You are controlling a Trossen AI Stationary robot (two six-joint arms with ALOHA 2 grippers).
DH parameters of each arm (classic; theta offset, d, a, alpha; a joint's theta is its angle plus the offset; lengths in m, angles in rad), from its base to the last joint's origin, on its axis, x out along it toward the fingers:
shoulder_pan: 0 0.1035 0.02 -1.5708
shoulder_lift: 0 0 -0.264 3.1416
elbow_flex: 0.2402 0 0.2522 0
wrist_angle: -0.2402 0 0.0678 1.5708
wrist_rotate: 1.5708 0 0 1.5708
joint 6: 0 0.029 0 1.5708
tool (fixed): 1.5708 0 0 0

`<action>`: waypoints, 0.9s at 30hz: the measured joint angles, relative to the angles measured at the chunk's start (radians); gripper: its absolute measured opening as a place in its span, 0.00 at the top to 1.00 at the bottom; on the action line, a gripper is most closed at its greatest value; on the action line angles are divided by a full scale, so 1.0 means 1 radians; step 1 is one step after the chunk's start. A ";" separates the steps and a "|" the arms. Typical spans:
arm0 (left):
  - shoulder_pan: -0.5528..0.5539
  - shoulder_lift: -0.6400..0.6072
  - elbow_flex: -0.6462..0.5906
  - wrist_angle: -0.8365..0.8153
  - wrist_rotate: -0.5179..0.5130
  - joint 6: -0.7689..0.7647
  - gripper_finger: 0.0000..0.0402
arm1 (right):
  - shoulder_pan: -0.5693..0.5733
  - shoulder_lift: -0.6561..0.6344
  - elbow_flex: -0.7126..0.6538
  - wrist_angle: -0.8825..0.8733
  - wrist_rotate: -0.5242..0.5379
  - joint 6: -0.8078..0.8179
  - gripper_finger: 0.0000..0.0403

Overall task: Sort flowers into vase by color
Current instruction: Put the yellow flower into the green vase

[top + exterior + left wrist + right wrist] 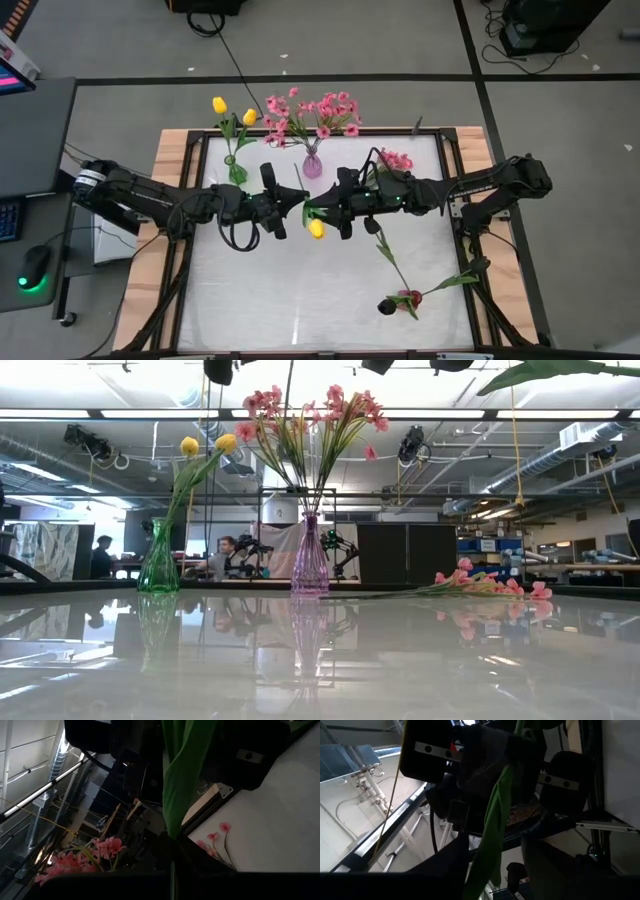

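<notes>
Much of the sorting looks done, and several dark tulips stand in a red vase on the table's near part, well apart from the other two vases. Mid-table, the two arms meet high over the surface with a yellow tulip (pixel 316 228) between them. The left gripper (pixel 296 199) is clamped tight on its green stem, which runs up between the fingers in the left wrist view. The right gripper (pixel 322 208) sits just beside the same stem with its fingers parting; whether it has let go I cannot tell. This reads as a handover to the left arm, with the bloom bound for the green vase (pixel 158 565). Behind the right arm, a loose pink spray (pixel 492 584) lies flat on the table, still waiting. At the far edge, the green vase holds two yellow tulips (pixel 207 446) and the purple vase (pixel 309 560) holds a full bunch of pink sprays (pixel 305 412).
</notes>
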 joint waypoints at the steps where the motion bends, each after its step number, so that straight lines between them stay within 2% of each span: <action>1: 0.000 0.000 0.000 0.000 -0.004 0.001 0.97 | 0.000 0.000 0.000 0.000 -0.001 -0.002 0.52; 6: 0.000 0.000 0.000 0.000 -0.015 0.000 0.97 | -0.006 0.000 0.000 0.002 -0.029 -0.027 0.42; 11: 0.000 -0.004 0.000 -0.002 -0.015 -0.069 0.97 | -0.026 -0.003 0.000 0.019 -0.038 -0.060 0.37; 18: -0.002 -0.027 0.000 0.001 -0.031 -0.154 0.97 | -0.075 -0.040 0.000 0.035 -0.085 -0.130 0.37; 27: -0.023 -0.155 0.001 -0.017 -0.066 -0.215 0.98 | -0.134 -0.121 0.000 0.006 -0.137 -0.226 0.37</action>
